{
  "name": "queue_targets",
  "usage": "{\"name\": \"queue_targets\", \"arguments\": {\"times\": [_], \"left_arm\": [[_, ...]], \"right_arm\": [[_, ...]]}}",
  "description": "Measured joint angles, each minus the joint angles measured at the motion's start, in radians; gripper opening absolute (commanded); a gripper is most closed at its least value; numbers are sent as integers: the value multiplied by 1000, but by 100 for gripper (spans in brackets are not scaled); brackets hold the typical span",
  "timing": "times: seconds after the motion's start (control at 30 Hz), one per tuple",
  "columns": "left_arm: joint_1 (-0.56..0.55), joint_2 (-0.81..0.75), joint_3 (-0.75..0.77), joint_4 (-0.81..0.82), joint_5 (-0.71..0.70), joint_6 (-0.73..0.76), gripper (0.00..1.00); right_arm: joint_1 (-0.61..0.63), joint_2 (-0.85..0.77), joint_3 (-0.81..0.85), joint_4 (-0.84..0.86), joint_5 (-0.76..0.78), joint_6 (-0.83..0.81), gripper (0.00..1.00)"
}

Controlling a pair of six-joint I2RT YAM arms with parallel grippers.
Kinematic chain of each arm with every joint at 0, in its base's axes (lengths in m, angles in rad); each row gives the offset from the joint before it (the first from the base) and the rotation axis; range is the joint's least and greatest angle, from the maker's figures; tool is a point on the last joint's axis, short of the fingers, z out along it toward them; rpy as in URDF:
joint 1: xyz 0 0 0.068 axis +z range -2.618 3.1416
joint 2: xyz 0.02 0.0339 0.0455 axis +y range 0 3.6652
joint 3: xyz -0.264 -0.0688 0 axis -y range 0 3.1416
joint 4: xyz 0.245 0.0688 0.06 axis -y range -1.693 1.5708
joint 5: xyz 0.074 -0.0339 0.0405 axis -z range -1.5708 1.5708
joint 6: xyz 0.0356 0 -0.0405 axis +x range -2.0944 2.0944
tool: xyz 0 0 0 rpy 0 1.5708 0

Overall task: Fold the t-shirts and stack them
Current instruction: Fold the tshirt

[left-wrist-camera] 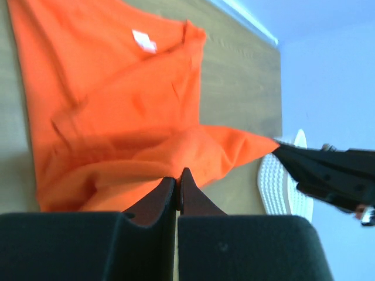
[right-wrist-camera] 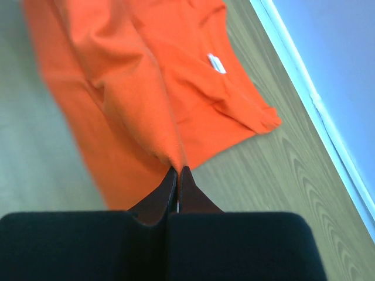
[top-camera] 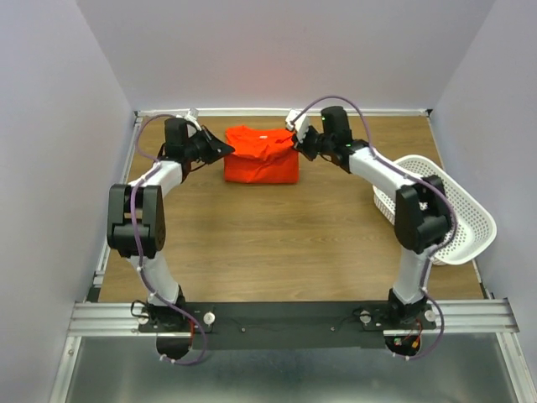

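A bright orange t-shirt (top-camera: 262,156) lies at the far middle of the table, partly folded, its white label (left-wrist-camera: 145,41) showing inside the collar. My left gripper (top-camera: 223,148) is shut on the shirt's left edge; in the left wrist view the cloth (left-wrist-camera: 117,117) is pinched at the fingertips (left-wrist-camera: 186,175). My right gripper (top-camera: 297,141) is shut on the shirt's right edge, the orange fabric (right-wrist-camera: 152,88) drawn to a point at its tips (right-wrist-camera: 178,168). The cloth is stretched between the two grippers, well above the wood.
A white perforated basket (top-camera: 461,210) stands tilted at the right edge of the table, beside the right arm. The back wall rail (top-camera: 277,112) runs just behind the shirt. Bare wooden tabletop (top-camera: 277,243) lies between the shirt and the arm bases.
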Motion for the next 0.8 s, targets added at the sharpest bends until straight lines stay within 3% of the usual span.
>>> {"name": "queue_targets", "arguments": {"times": [0.37, 0.6, 0.8], "left_arm": [[-118, -489, -529, 4, 23, 26, 0], [-272, -731, -782, -35, -5, -63, 0], [-401, -923, -863, -90, -32, -157, 0]], "right_arm": [[0, -470, -463, -24, -300, 5, 0], [6, -673, -673, -243, -391, -149, 0], [13, -848, -772, -502, -407, -369, 1]]}}
